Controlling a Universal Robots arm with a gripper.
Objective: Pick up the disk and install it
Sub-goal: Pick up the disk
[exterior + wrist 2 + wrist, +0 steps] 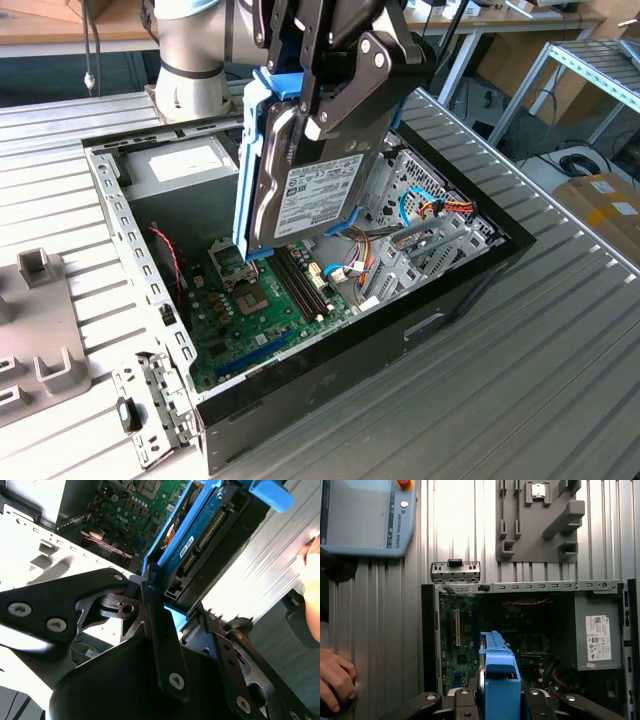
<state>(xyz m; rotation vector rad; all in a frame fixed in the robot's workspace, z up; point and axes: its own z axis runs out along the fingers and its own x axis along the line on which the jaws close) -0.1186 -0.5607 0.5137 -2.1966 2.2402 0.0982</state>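
The disk (312, 192), a dark-grey drive with a white label in a light-blue carrier rail (244, 170), hangs tilted on edge above the open computer case (450, 305). My gripper (318, 105) is shut on its upper end from above. The disk's lower corner hovers over the green motherboard (250, 315), apart from it. In the second wrist view the disk (202, 535) runs away from the black fingers (156, 615) clamped on it. In the first wrist view the blue carrier (500, 675) sits between the fingers (462, 702), above the case interior.
Inside the case are a silver power supply (180, 165), a metal drive cage (425, 245) and coloured cables (420, 205). A grey fixture plate (35, 335) and a loose metal bracket (150, 405) lie beside the case. A teach pendant (365, 515) and a person's hand (335, 685) lie on the ribbed table.
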